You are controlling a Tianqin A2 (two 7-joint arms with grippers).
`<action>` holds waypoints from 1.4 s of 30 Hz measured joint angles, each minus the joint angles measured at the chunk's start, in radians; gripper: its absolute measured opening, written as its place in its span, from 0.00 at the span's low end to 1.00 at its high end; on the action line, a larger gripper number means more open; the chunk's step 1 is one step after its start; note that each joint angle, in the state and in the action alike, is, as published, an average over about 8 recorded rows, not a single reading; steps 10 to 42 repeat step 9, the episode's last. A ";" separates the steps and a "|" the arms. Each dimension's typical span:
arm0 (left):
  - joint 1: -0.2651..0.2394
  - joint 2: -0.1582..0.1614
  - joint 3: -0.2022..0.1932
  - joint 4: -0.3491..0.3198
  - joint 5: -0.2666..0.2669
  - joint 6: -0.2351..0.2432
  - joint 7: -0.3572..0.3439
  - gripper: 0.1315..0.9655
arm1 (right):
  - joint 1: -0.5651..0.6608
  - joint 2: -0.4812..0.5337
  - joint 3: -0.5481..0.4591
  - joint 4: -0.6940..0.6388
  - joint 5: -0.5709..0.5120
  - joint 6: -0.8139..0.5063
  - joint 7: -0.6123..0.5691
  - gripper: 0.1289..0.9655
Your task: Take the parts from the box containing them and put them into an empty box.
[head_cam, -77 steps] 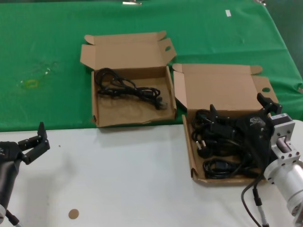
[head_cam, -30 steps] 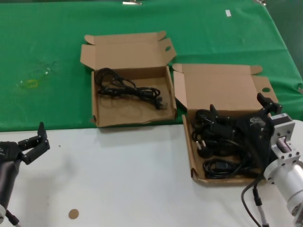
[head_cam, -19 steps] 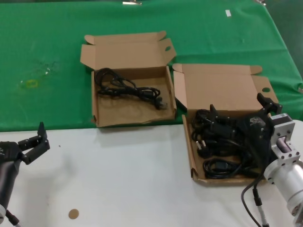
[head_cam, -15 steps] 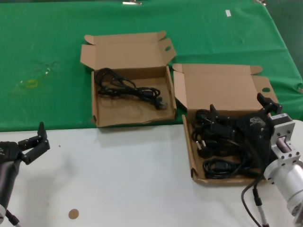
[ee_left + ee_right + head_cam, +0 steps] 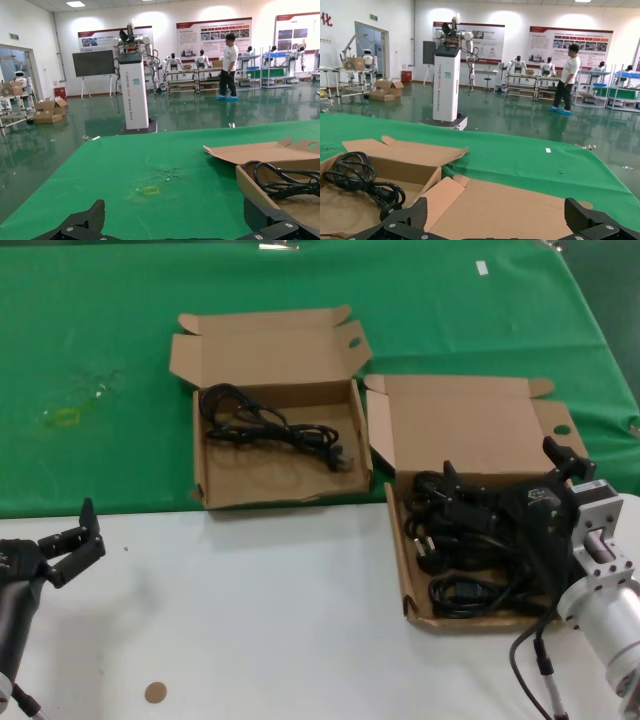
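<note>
Right gripper: low over the pile of power cords in the right-hand box; its fingers are spread, one tip at the far-left of the pile and one by the box's right wall. Whether any cable lies between them cannot be made out, since the black gripper body blends into the black cords and covers the right half of the pile.
Right-hand box: open mailer, lid folded back, round hole in the side tab; its near-right corner is hidden behind the arm.
Left-hand box: open, lid up, oval hole in the tab, wavy low front wall; it straddles the edge of the green cloth.
Single cord: lies loosely coiled in the far-left part of the left-hand box; the plug end points towards that box's right wall.
Left gripper: parked over the white table at the near-left, fingers apart, holding nothing; the arm is cut off by the frame edge.
Left wrist view: only the fingertips show at the frame's edge, with the left-hand box partly in view.
</note>
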 joint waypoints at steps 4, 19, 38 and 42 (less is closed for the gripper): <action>0.000 0.000 0.000 0.000 0.000 0.000 0.000 1.00 | 0.000 0.000 0.000 0.000 0.000 0.000 0.000 1.00; 0.000 0.000 0.000 0.000 0.000 0.000 0.000 1.00 | 0.000 0.000 0.000 0.000 0.000 0.000 0.000 1.00; 0.000 0.000 0.000 0.000 0.000 0.000 0.000 1.00 | 0.000 0.000 0.000 0.000 0.000 0.000 0.000 1.00; 0.000 0.000 0.000 0.000 0.000 0.000 0.000 1.00 | 0.000 0.000 0.000 0.000 0.000 0.000 0.000 1.00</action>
